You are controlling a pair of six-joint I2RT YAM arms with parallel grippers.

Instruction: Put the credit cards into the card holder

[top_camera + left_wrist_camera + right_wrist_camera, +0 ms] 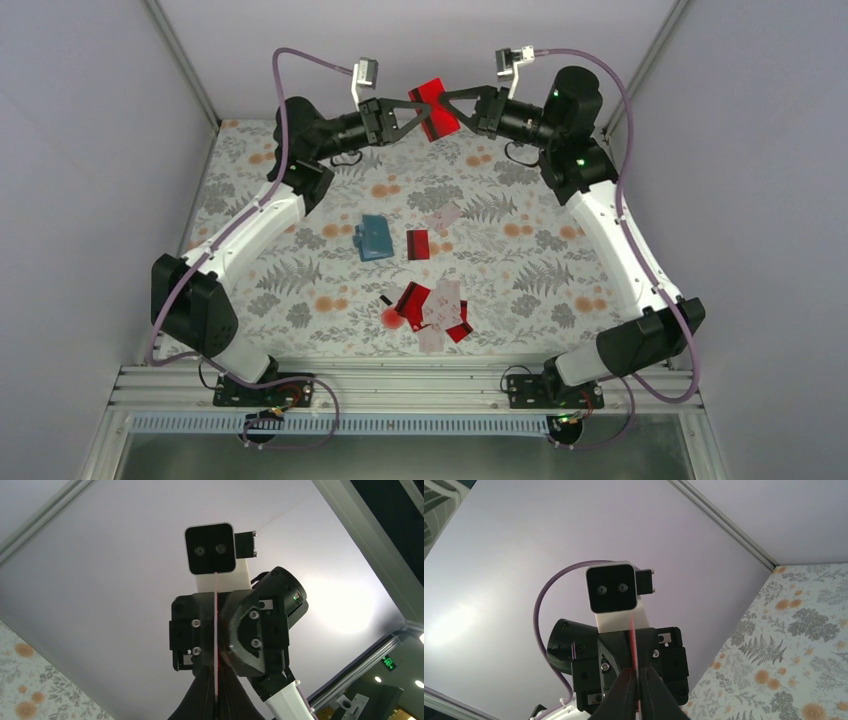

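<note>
Top external view: at twelve o'clock your left tool [424, 113] and right tool [449, 106] both pinch one red credit card [436, 98]. It is probably light, stiff and slick, so hold its flat faces. The card holder [374, 238] lies on the desk [530, 270], nine o'clock of centre.

Soft, even white light over the desk, but a harsh glare on the wall.
From above, the desk [300, 290] is evenly lit, with only faint shadows beside the arms [250, 220]. Along the wrists, a hot glare patch blooms on the wall [350, 615]. The left hand [216, 680] and right hand [638, 680] sit dark and blurred at the bottom edge, and the red card [216, 630] shows as a crisp thin line.
</note>
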